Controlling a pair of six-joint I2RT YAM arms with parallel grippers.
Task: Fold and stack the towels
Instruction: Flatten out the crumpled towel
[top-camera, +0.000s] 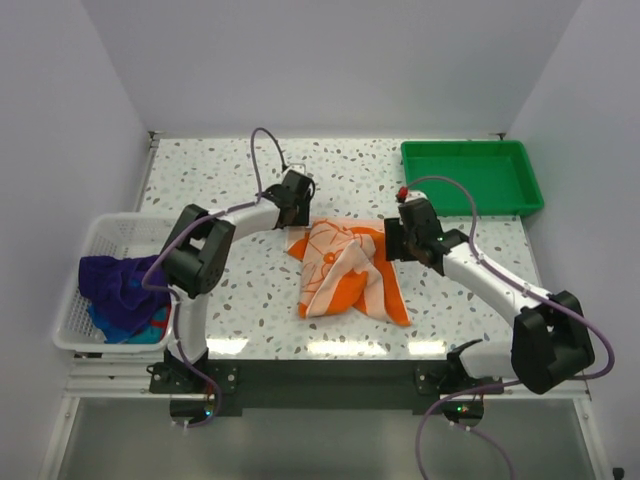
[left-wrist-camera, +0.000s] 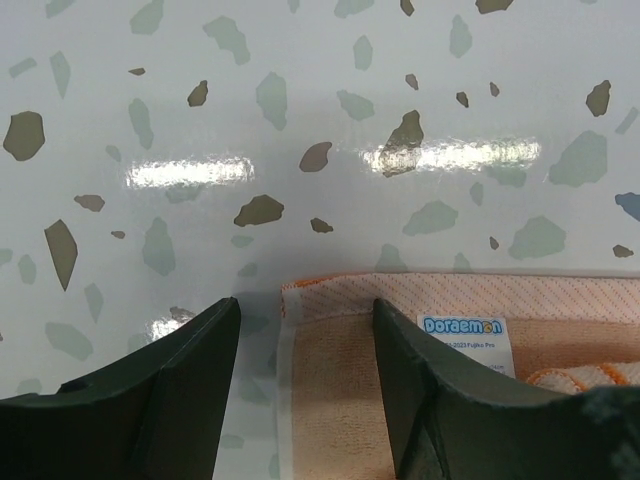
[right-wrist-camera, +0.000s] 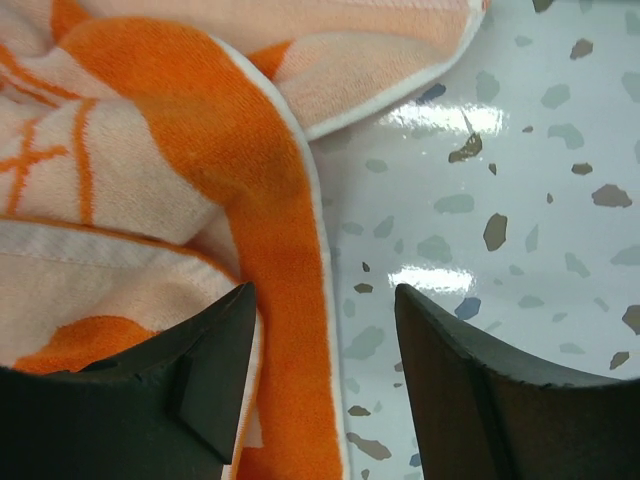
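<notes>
An orange-and-white towel (top-camera: 345, 270) lies crumpled in the middle of the table. My left gripper (top-camera: 298, 212) hovers at its far left corner, jaws open. In the left wrist view that gripper (left-wrist-camera: 306, 305) straddles the pale towel corner (left-wrist-camera: 335, 380), which carries a Doraemon label (left-wrist-camera: 463, 328). At the towel's right edge is my right gripper (top-camera: 392, 240), also open. The right wrist view shows this gripper (right-wrist-camera: 325, 290) with the orange towel border (right-wrist-camera: 290, 300) between its jaws. A dark purple towel (top-camera: 115, 280) and a blue towel (top-camera: 135, 328) lie bunched in the basket.
A white mesh basket (top-camera: 100, 225) sits at the table's left edge. A green plastic tray (top-camera: 470, 180) stands at the back right. Speckled tabletop (top-camera: 220, 165) surrounds the orange towel. White walls close in the left, back and right sides.
</notes>
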